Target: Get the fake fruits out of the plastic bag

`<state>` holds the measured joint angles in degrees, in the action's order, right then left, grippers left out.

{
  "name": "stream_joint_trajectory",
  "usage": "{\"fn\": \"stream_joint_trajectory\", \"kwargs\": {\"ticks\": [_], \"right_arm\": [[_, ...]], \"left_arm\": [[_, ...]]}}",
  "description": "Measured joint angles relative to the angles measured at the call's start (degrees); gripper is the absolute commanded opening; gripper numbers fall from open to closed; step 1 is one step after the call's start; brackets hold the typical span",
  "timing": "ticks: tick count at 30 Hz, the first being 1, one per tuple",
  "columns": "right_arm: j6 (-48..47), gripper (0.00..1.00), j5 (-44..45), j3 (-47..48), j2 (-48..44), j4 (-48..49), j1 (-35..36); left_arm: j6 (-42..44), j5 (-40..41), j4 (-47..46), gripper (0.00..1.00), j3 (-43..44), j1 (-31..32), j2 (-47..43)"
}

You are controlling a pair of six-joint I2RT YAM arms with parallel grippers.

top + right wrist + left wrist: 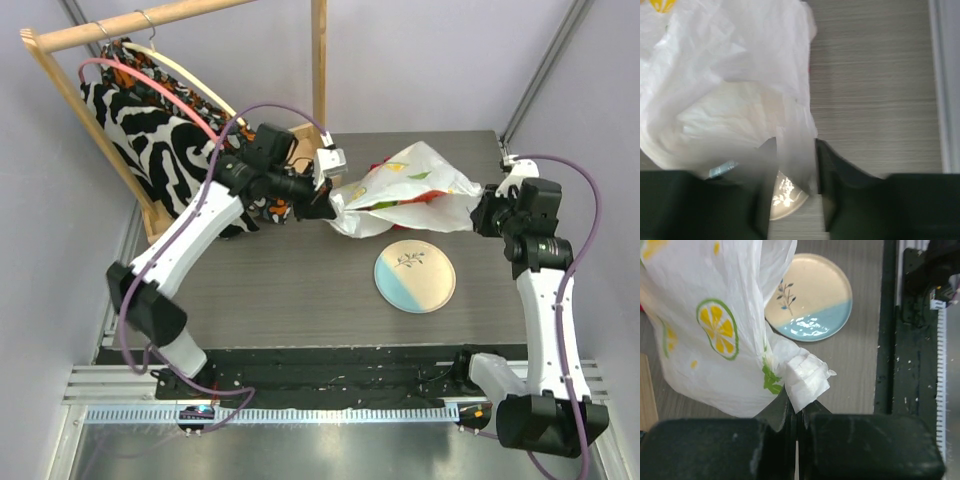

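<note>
The white plastic bag with printed citrus slices hangs stretched between my two grippers above the back of the table. My left gripper is shut on a folded white corner of the bag, which sticks out of the jaws. My right gripper holds the bag's right end; in the right wrist view its fingers stand a little apart with bunched bag film between them. A red-orange patch shows at the bag's lower edge, probably fruit inside. The other fake fruits are hidden in the bag.
A round cream and blue plate lies on the table just in front of the bag; it also shows in the left wrist view. A wooden clothes rack with a zebra-print cloth stands at the back left, and its post is behind the left gripper.
</note>
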<state>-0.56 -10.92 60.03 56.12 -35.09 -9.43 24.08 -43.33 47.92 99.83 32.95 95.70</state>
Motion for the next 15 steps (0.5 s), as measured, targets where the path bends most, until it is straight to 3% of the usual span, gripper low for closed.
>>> {"fn": "stream_joint_trajectory", "kwargs": {"ticks": [2, 5, 11, 15], "right_arm": [[-2.2, 0.66, 0.2, 1.2, -1.2, -2.2, 0.0], [-5.6, 0.71, -3.6, 8.6, 0.5, -7.0, -0.1], [-9.0, 0.7, -16.9, 26.0, 3.6, -9.1, 2.1], [-10.8, 0.59, -20.4, 27.7, 2.9, -9.5, 12.0]], "left_arm": [[-1.2, -0.1, -0.7, 0.0, -2.1, 0.8, -4.6], [-3.8, -0.2, -2.9, 0.0, -5.3, 1.9, -10.1], [-10.6, 0.3, -7.0, 0.0, -11.7, 2.1, -9.3], [-14.5, 0.7, -7.9, 0.0, -16.2, 2.1, -9.2]]}}
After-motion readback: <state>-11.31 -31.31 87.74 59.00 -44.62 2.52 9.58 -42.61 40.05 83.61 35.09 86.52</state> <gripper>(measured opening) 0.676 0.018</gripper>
